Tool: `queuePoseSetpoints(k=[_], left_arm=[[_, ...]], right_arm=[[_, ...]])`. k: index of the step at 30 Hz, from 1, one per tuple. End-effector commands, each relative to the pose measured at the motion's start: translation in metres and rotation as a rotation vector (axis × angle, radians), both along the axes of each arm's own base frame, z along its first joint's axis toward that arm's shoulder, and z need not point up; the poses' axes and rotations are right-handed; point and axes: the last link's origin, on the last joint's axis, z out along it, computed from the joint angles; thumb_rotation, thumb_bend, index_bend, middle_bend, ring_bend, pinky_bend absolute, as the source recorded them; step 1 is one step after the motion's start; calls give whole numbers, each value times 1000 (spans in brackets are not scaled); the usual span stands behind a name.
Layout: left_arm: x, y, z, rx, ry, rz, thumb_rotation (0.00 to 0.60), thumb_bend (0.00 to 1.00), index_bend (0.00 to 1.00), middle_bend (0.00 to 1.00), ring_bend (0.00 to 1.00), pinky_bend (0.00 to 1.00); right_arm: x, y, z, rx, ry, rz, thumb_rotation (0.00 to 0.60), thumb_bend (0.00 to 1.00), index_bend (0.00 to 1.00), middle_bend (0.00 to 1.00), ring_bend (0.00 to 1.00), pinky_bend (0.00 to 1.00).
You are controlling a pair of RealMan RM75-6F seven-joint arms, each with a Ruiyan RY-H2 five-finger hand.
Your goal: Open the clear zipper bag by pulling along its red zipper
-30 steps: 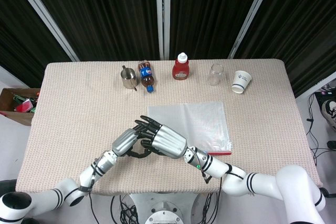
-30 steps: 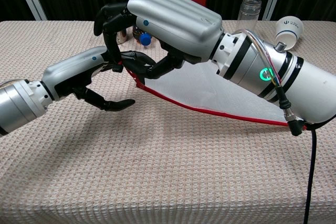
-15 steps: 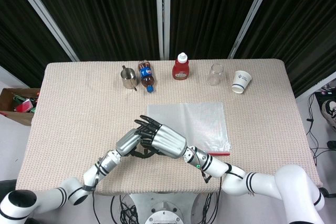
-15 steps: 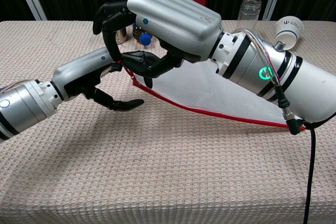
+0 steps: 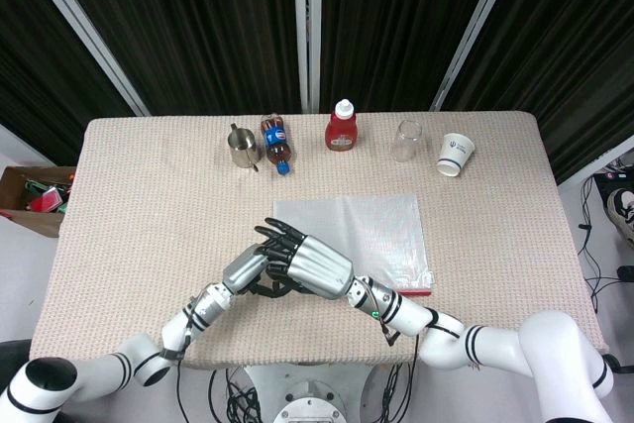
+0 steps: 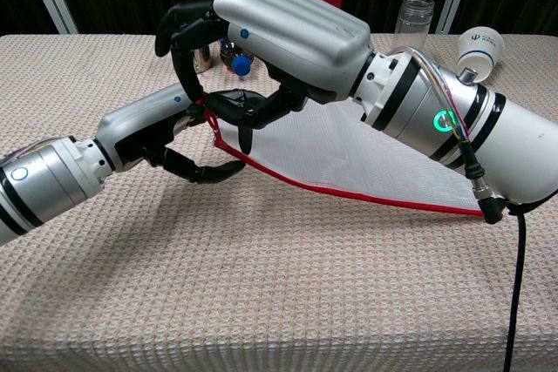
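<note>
We see the clear plastic zipper bag (image 6: 349,158) with red zipper (image 6: 349,193) lifted at its near-left corner (pinched between the right hand's fingers).

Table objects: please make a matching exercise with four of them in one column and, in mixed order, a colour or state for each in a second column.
Column 1:
1. ketchup bottle
2. paper cup
3. cola bottle
4. zipper bag

Column 2:
A. lies on its side, white
B. clear, one corner lifted by the right hand
C. red, white cap, upright
D. dark liquid, blue cap pointing toward the robot

Pairs: 1-C, 2-A, 3-D, 4-B
</note>
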Motion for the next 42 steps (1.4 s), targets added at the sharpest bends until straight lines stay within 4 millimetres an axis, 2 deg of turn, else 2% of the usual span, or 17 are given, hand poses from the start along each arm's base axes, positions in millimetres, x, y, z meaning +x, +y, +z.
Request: queuePoseSetpoints(k=[1,7,23,42], left_arm=[[1,2,-2,-8,-25,14,600,365,579,189,109,136],[-2,3,-2,-49,-99,62,600,389,635,219,110,137],[-16,1,6,-150,-247,150,600,451,644,235,109,137],[-21,7,15,-298,-472,277,600,475,657,238,109,137]], right_arm=[[0,0,0,0,0,3,600,616,837,242,0,0],[-10,6,2,-6,-6,0,600,617,838,242,0,0],[-59,24,4,-97,33,-34,600,618,845,242,0,0],[-76,27,4,-138,48,-54,600,616,848,241,0,0]])
